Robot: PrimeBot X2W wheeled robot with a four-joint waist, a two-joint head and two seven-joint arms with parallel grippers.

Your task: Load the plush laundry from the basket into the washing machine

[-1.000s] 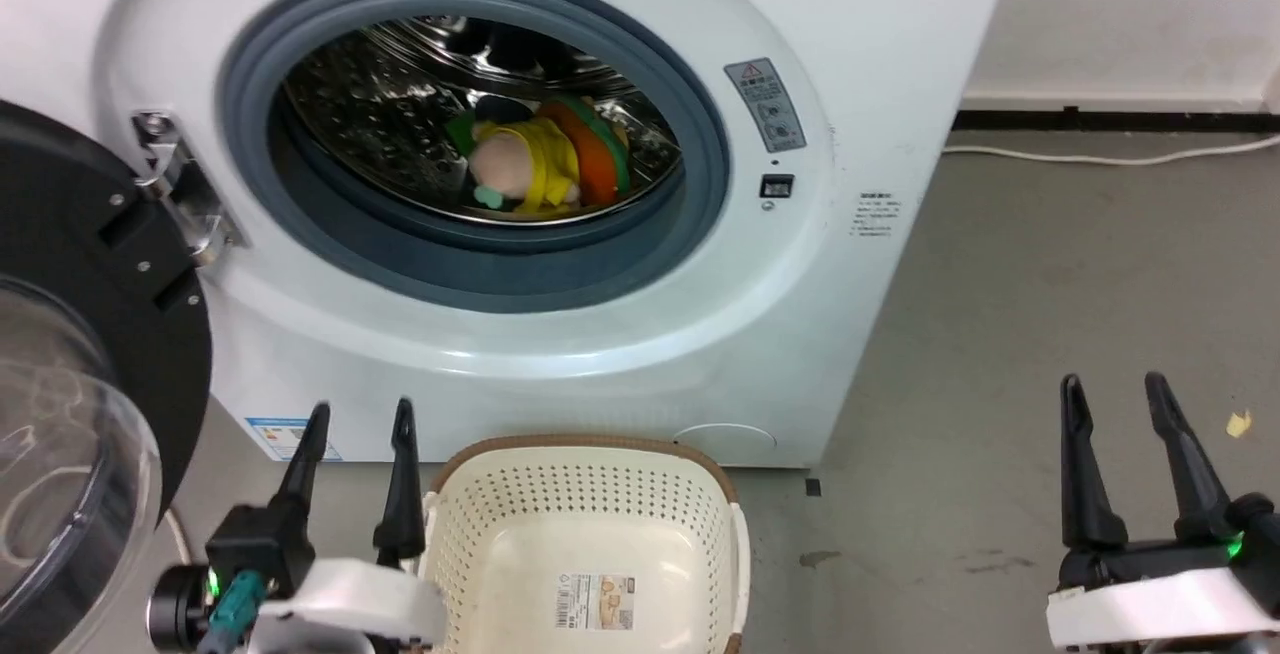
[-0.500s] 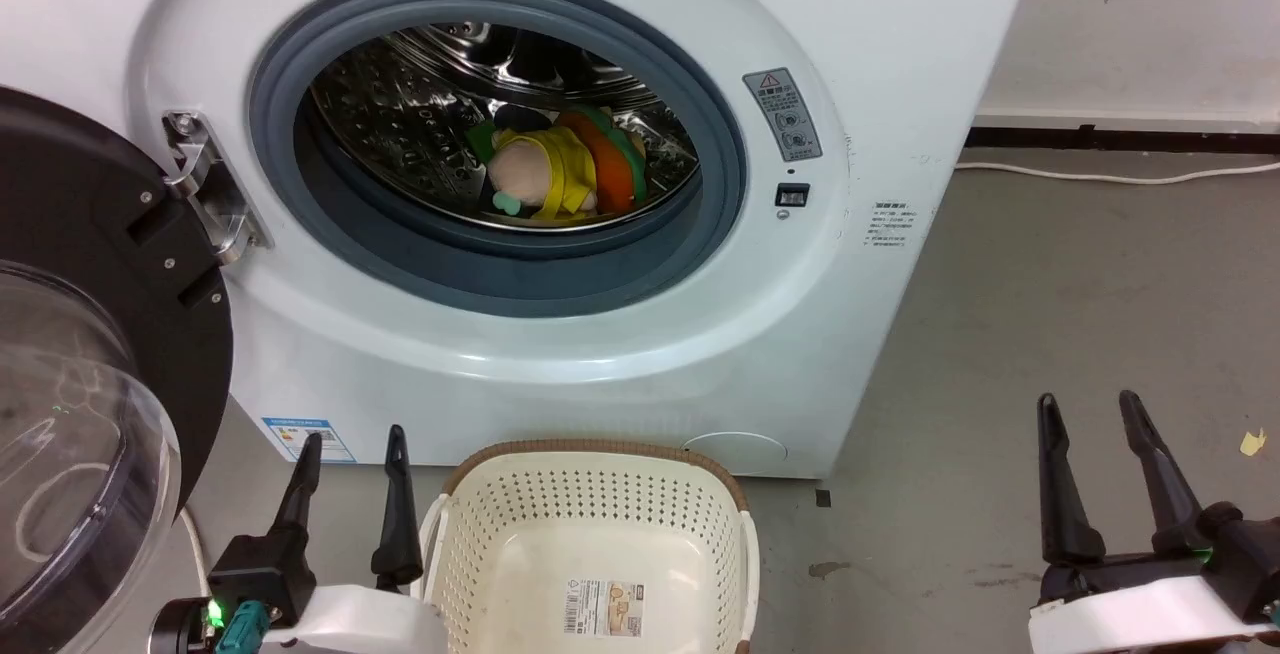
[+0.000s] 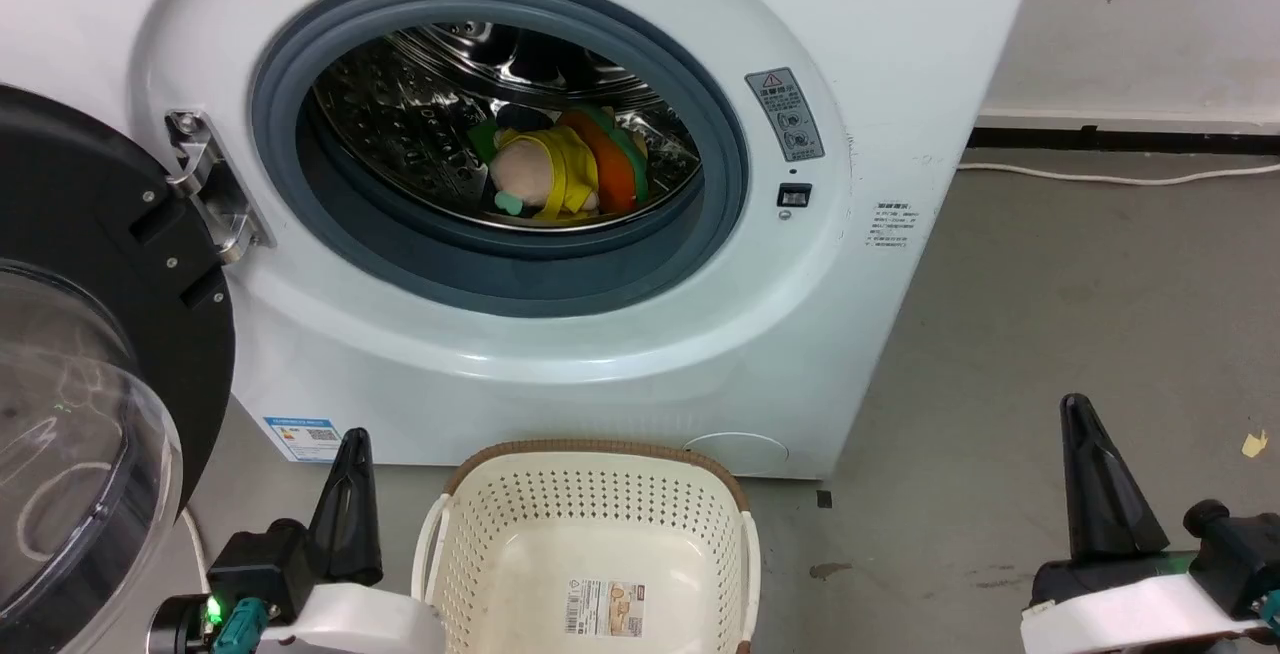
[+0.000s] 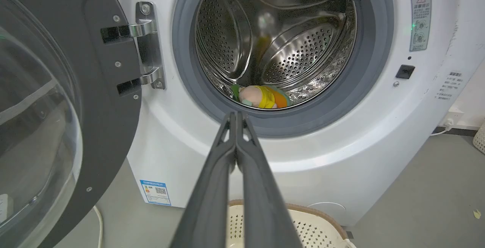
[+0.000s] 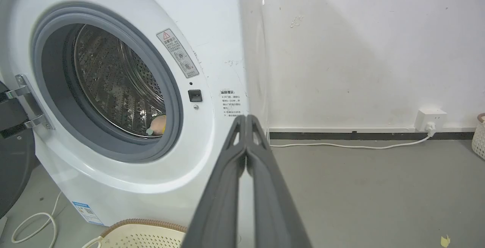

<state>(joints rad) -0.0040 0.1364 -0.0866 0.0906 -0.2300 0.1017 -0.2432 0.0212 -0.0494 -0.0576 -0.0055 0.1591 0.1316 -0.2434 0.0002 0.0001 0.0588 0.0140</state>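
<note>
Both plush toys lie inside the steel drum of the white washing machine (image 3: 900, 54): the yellow, pinkish-beige and green one (image 3: 540, 174) in front, the orange burger shape (image 3: 607, 169) behind it. The yellow toy (image 4: 261, 97) also shows low in the drum in the left wrist view. The cream basket (image 3: 590, 494) stands on the floor before the machine, holding nothing but its paper label (image 3: 610, 607). My left gripper (image 3: 352, 439) is shut on nothing, left of the basket. My right gripper (image 3: 1078, 409) is shut on nothing over the floor at the right.
The black-rimmed door (image 3: 90, 354) with its clear window hangs open at the left. Grey floor (image 3: 1050, 314) spreads to the right of the machine. A white cable (image 3: 1100, 177) runs along the wall to a socket (image 5: 430, 119). A small yellow scrap (image 3: 1251, 444) lies on the floor.
Both grippers have gone from open to shut, with nothing between the fingers. The head camera shifted a little between the oldest frame and now. The toys and basket stayed put.
</note>
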